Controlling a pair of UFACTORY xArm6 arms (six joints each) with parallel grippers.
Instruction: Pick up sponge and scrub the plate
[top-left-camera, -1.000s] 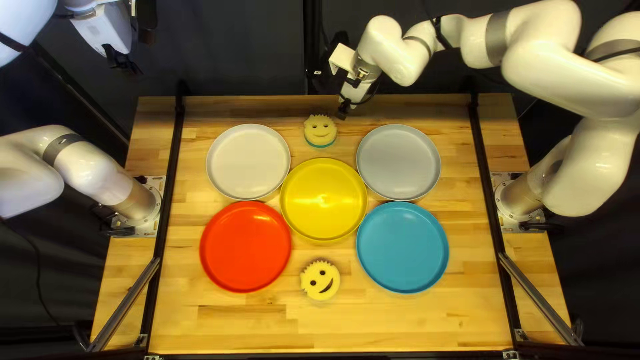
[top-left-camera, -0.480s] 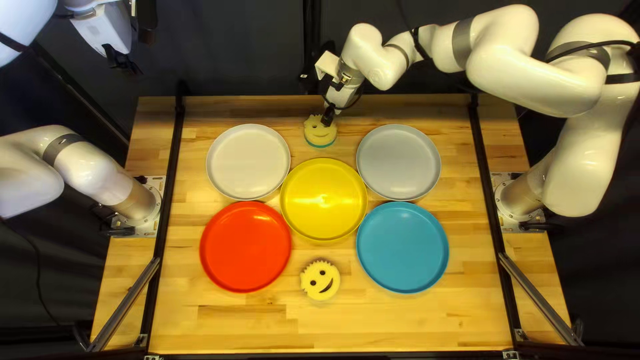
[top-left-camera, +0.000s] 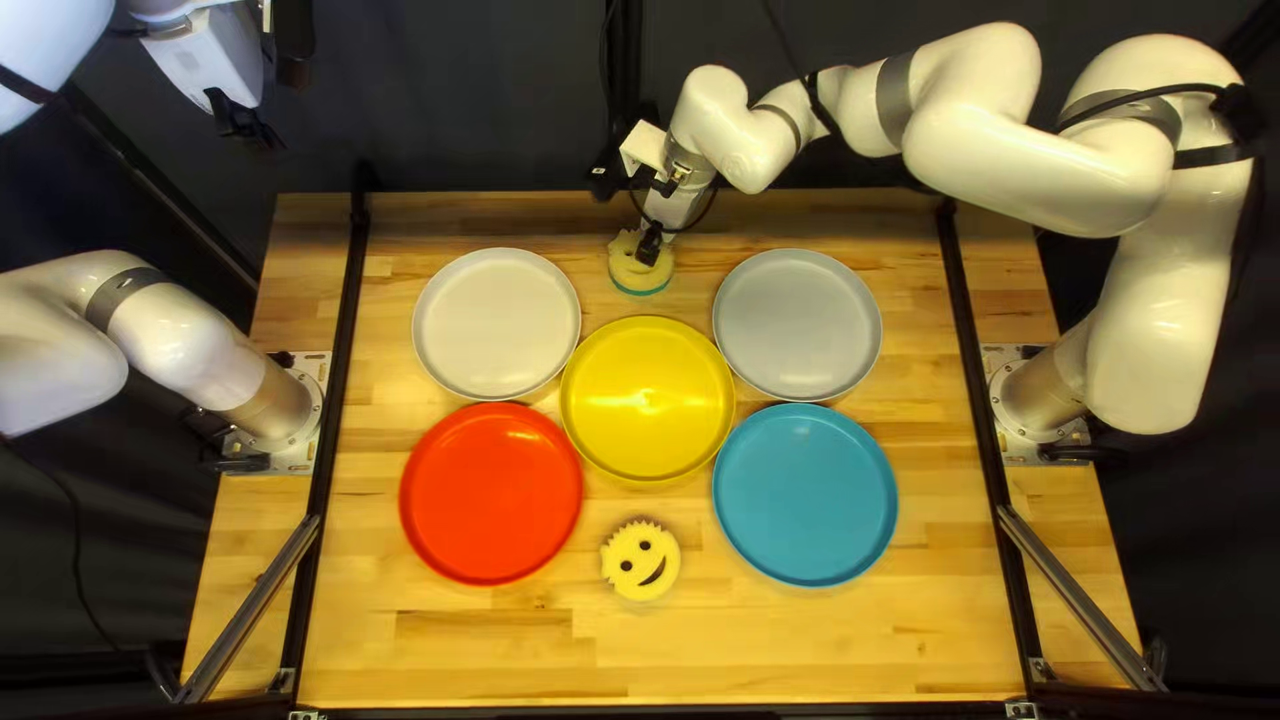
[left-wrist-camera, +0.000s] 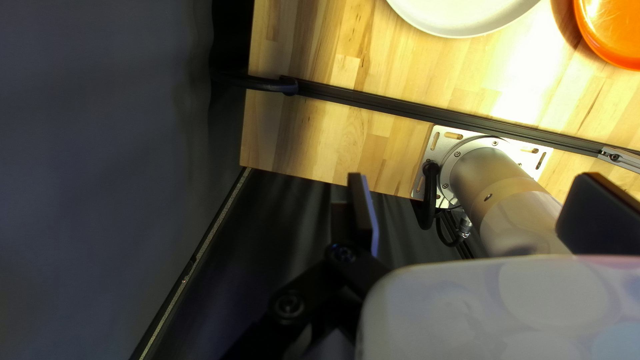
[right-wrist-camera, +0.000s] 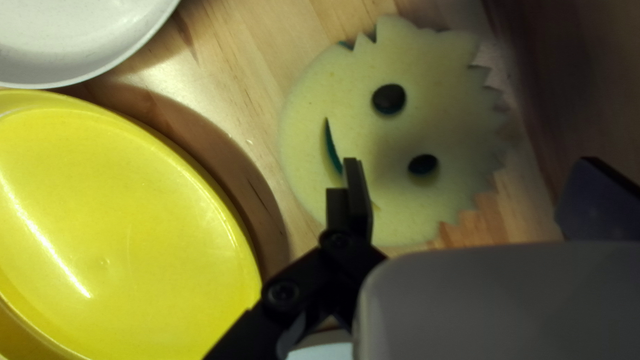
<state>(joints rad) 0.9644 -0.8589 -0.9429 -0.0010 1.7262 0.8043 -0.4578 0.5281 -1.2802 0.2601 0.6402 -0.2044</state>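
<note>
In the top left view my right gripper (top-left-camera: 650, 246) hangs over the far sponge (top-left-camera: 642, 274), a yellow smiling face with a teal underside. My right gripper (right-wrist-camera: 477, 200) is open in the right wrist view; one finger overlaps the face of the sponge (right-wrist-camera: 393, 127), the other stands off to its side. A second smiley sponge (top-left-camera: 640, 560) lies nearer, below the yellow plate (top-left-camera: 648, 400). My left gripper (top-left-camera: 244, 123) is raised beyond the table's far left corner; its own wrist view shows the gripper (left-wrist-camera: 480, 210) open, nothing between its fingers.
Around the yellow plate are a white plate (top-left-camera: 496, 324), a grey plate (top-left-camera: 796, 326), a red plate (top-left-camera: 491, 494) and a blue plate (top-left-camera: 804, 495). Black rails (top-left-camera: 346, 347) run along both table sides. The yellow plate's rim (right-wrist-camera: 220, 193) is close beside the far sponge.
My right arm has moved left in the top left view, and its gripper has come from the right of the far sponge to over it. The left arm and plates have not moved.
</note>
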